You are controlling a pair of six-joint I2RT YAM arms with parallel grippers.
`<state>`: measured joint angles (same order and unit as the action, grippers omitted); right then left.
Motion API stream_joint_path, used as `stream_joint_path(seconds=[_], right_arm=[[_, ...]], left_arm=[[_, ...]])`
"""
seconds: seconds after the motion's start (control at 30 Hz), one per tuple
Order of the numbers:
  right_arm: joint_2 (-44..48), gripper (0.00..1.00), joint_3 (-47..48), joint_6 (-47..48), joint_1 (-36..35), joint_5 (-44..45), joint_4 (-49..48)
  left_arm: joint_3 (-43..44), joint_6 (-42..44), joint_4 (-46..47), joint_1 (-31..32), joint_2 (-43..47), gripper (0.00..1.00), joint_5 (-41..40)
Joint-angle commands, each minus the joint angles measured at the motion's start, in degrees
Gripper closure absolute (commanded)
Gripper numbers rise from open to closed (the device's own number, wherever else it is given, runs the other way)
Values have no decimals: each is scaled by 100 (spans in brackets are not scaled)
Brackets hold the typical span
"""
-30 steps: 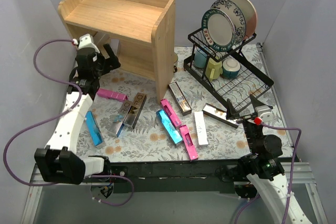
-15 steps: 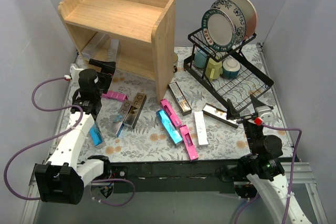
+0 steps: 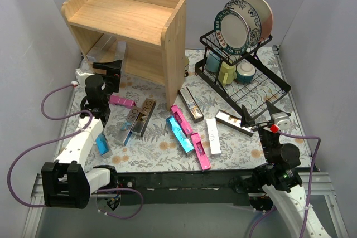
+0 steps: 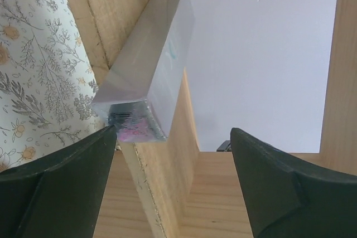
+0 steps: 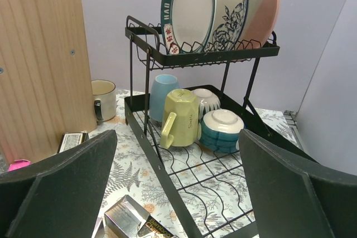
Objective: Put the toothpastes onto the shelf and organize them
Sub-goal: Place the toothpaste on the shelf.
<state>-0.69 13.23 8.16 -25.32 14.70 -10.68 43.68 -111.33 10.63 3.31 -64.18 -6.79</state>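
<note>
The light wood shelf (image 3: 131, 18) stands at the back left. My left gripper (image 3: 109, 69) is at the mouth of its lower tier, open and empty. In the left wrist view a silver toothpaste carton (image 4: 148, 82) leans against a wooden panel (image 4: 262, 193), just beyond my left finger (image 4: 67, 182). Several toothpastes lie on the floral mat: a pink one (image 3: 121, 101), a brown-gold one (image 3: 144, 114), a blue one (image 3: 101, 137), a teal one (image 3: 178, 132) and a white one (image 3: 212, 136). My right gripper (image 3: 257, 114) hovers open near the front right.
A black wire dish rack (image 3: 245, 76) at the back right holds plates (image 3: 240, 23), a yellow mug (image 5: 181, 118) and a teal bowl (image 5: 223, 129). A cream mug (image 5: 103, 100) sits beside the shelf's side panel. Grey walls close in on both sides.
The left arm has turned, its gripper now at the front of the shelf's lower tier. The right arm has not moved.
</note>
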Motion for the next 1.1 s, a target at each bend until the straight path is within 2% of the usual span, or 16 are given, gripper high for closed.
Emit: stream_joint_path(seconds=[0.0, 0.53, 0.67, 0.73, 0.8, 0.93, 1.07], right_arm=[[359, 2, 74, 36, -43, 86, -251], [350, 1, 65, 36, -43, 77, -251], [350, 1, 65, 36, -34, 86, -251], [350, 2, 65, 36, -43, 86, -251], [350, 1, 65, 36, -43, 77, -251], [368, 1, 65, 27, -52, 95, -251], [385, 1, 65, 36, -52, 112, -251]], left_arm=[[44, -143, 123, -59, -77, 18, 107], [-70, -205, 404, -296, -455, 26, 344], [-53, -205, 501, -322, -516, 32, 441], [-44, -196, 527, -322, -499, 40, 468], [-26, -196, 528, -524, -481, 49, 511], [96, -117, 510, -866, -525, 57, 670], [333, -3, 413, -1236, -665, 60, 1117]])
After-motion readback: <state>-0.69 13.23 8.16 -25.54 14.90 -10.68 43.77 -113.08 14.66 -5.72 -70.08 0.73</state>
